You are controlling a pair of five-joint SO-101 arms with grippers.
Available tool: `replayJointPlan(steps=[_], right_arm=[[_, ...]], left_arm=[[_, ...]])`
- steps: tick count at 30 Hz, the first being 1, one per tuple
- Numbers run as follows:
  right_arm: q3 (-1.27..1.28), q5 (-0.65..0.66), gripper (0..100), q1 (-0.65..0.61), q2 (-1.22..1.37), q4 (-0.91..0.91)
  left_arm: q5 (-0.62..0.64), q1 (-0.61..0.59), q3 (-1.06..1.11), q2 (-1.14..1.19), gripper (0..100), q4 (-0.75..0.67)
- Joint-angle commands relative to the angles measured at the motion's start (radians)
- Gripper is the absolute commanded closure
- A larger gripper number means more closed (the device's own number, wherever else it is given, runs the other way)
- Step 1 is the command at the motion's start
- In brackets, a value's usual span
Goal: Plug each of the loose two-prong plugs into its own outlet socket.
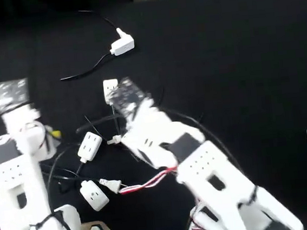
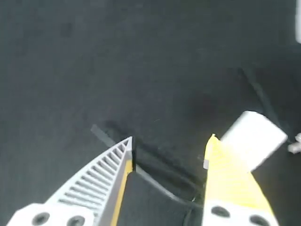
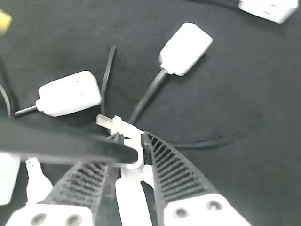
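Left gripper (image 2: pixel 171 139) hangs released over the desk (image 1: pixel 246 57) near its left edge. Toward the middle, right gripper (image 3: pixel 130 140) is clenched on a white plug (image 3: pixel 126 131), its 2 prongs just beside a socket (image 3: pixel 69 93). 1 loose plug (image 1: pixel 122 44) lies near the front.

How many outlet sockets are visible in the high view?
4. One socket near the far edge already has a plug in it, another sits partly behind the right arm, the middle socket among the cables, the near socket at the front. Others may be hidden.
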Motion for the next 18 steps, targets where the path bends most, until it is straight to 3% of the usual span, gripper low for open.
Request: replayJointPlan(steps=[1, 7, 12, 18], right_arm=[[-0.127, 0.121, 98.6, -0.063, 0.156, -0.068], [-0.203, 0.183, 98.6, -0.118, 0.295, -0.137], [-0.2, 0.181, 98.7, -0.17, 0.36, -0.256], [-0.211, 0.176, 98.7, -0.198, 0.467, -0.399]], left_arm=[[0.023, -0.145, 0.056, -0.072, 75, -0.003], [0.028, -0.28, 0.143, -0.146, 75, -0.005], [0.029, -0.289, 0.205, -0.195, 75, -0.008], [0.074, -0.292, 0.305, -0.222, 75, -0.14]])
